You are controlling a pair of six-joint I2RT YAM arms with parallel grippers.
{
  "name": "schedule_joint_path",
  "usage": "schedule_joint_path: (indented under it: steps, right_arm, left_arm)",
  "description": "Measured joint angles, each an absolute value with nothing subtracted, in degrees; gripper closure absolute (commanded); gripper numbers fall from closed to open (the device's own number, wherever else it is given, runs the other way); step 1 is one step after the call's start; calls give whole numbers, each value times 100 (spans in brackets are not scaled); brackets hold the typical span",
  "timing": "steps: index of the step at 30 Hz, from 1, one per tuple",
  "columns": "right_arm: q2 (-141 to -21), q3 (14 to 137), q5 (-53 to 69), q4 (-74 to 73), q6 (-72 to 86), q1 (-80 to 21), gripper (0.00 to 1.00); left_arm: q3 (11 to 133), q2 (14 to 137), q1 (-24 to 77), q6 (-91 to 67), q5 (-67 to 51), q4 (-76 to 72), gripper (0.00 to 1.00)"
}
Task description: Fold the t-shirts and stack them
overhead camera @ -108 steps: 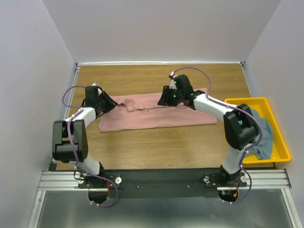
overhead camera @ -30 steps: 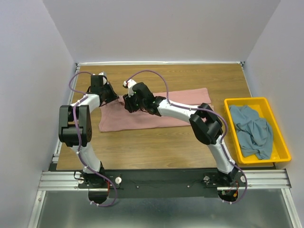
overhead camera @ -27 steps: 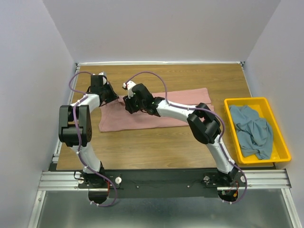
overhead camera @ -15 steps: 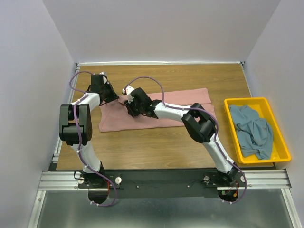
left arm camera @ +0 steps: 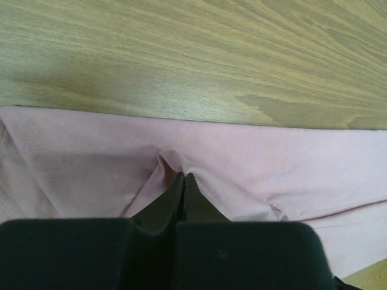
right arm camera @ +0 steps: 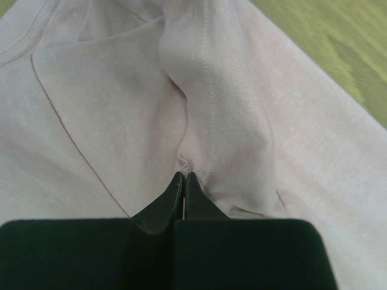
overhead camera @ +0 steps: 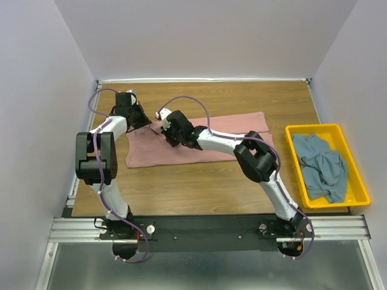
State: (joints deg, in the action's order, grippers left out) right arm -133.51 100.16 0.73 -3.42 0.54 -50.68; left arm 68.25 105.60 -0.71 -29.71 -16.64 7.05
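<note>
I start with the big brown desk [overhead camera: 211,181], which fills the middle of the top view. On it, a bit up and left of the middle, lies the pink t-shirt [overhead camera: 154,154]. It is a long flat strip. I think it is partly folded, but it is not yet a small neat pack.

At the right side of the frame sits the yellow bin [overhead camera: 314,127]. The blue-grey t-shirt [overhead camera: 323,166] lies inside it in a crumpled heap. I think that one is not folded at all.

My left claw [overhead camera: 147,122] is at the upper left end of the pink t-shirt. It is closed tight, and its wrist view shows a little bump of pink cloth pinched at the tips. My right claw [overhead camera: 168,128] is just beside it, to the right. It is closed too, nipping a small fold of the same shirt.

So I am in the middle of folding the first shirt. Nothing is stacked. I have to finish this one, fetch the blue-grey one, fold it, and pile them up.
</note>
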Motion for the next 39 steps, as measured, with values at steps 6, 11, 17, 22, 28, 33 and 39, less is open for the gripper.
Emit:
schedule_joint_path:
  steps: [6, 11, 17, 22, 28, 33, 39]
  right_arm:
    - [-12873, 9819, -165, -471, -242, -5065, 99]
    - [-12436, 9706, -338, -493, -504, -5061, 99]
    - [-12173, 9470, -355, -517, -663, -5043, 99]
    - [-12073, 9203, -331, -622, -735, -5043, 99]
    - [-11970, 8980, -222, -725, -753, -5043, 99]
    - [-11802, 8906, 19, -838, -749, -5041, 99]
    - [-11655, 8809, 451, -923, -652, -5041, 97]
  left_arm:
    - [6941, 10558, -71, -2974, -1651, 873, 100]
    - [7098, 10554, -71, -2971, -1643, 1037, 100]
    - [7214, 10534, -71, -2932, -1632, 1323, 100]
    - [7231, 10460, -71, -2838, -1634, 1623, 100]
    - [7231, 10263, -60, -2683, -1632, 2025, 100]
    - [7210, 10042, -60, -2499, -1629, 2359, 100]
    - [6943, 9841, -60, -2324, -1621, 2493, 100]
